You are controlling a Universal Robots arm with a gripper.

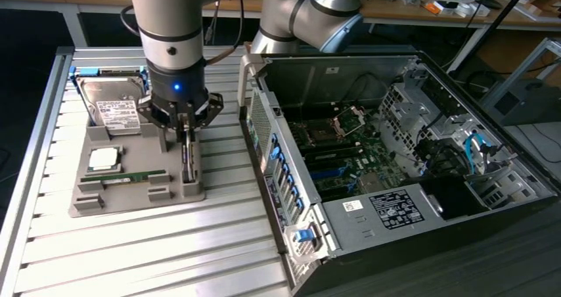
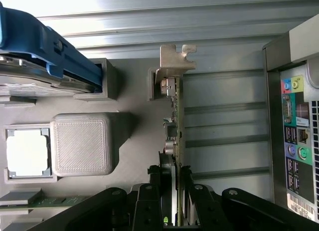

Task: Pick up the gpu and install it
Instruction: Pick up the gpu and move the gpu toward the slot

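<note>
Slatted metal table (image 1: pixel 131 251) spans the exterior view, and the open computer case (image 1: pixel 351 70) takes everything from 1 to 5 o'clock, motherboard exposed. Next, the arm (image 1: pixel 171 27) drops in from 12 o'clock over the grey tray (image 1: pixel 131 202) sitting at 9 o'clock. On that tray, the hard drive (image 1: pixel 114 106) lies at the 12 o'clock end. The gpu (image 1: pixel 186 160) stands on edge in a slot along the tray's 3 o'clock side, nearest the case. And the gripper (image 1: pixel 184 136) is right on top of it! From the wrist, the fingers (image 2: pixel 155 191) are drawn in to a narrow gap, pinching the card between them while it sits in its slot. The processor (image 1: pixel 104 158) rests mid-tray, with the green memory stick (image 1: pixel 123 177) just toward 6 o'clock of it.
</note>
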